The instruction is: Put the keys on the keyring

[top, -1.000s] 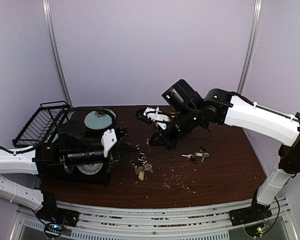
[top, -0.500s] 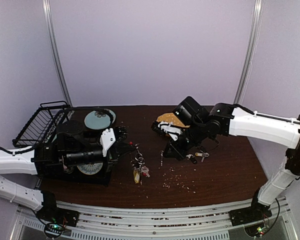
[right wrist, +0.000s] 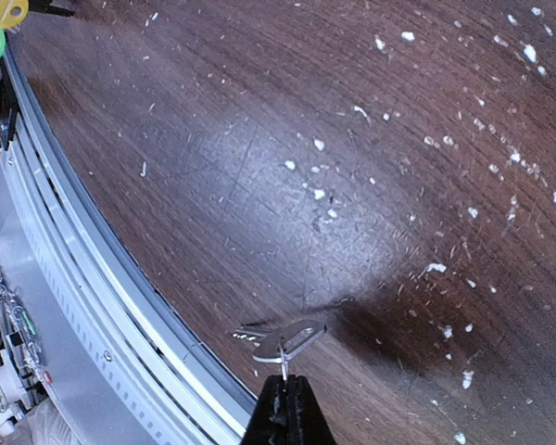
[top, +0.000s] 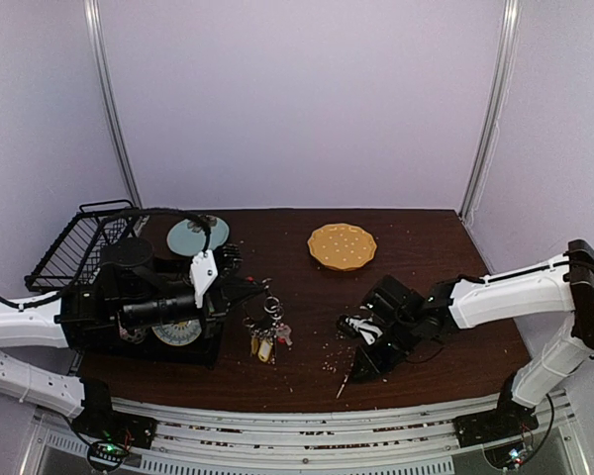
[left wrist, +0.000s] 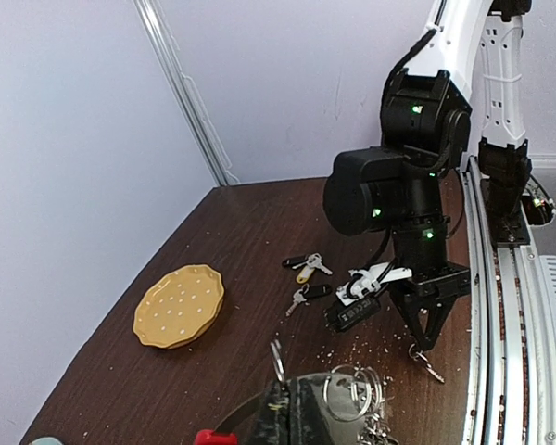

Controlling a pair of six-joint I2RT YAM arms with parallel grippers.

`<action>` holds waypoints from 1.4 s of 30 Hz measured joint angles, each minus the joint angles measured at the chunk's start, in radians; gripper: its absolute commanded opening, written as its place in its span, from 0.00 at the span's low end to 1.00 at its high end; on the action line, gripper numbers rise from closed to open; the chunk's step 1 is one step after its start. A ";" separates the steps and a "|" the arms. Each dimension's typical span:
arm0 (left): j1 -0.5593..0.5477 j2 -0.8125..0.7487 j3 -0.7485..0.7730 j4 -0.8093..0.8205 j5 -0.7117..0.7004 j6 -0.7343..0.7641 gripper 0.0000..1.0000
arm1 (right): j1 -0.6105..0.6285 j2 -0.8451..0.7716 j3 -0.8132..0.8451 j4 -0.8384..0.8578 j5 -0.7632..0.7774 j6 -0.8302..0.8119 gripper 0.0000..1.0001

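My left claw (left wrist: 290,394) is pinched tight on the keyring (top: 268,322), its tags hanging below. My right claw (right wrist: 285,394) is closed on one key (right wrist: 280,336), low near the counter's (top: 426,247) front edge. Two more keys (left wrist: 306,266) lie loose farther back.

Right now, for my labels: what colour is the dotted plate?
The plate is mustard yellow with pale dots; clearest in the left wrist view.

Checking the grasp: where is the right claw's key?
Top view: the key hangs from the right claw, right of centre, near the table's front edge.
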 measured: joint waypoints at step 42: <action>0.000 -0.018 -0.043 0.102 0.220 0.036 0.00 | 0.125 -0.389 0.062 0.708 -0.088 -0.437 0.35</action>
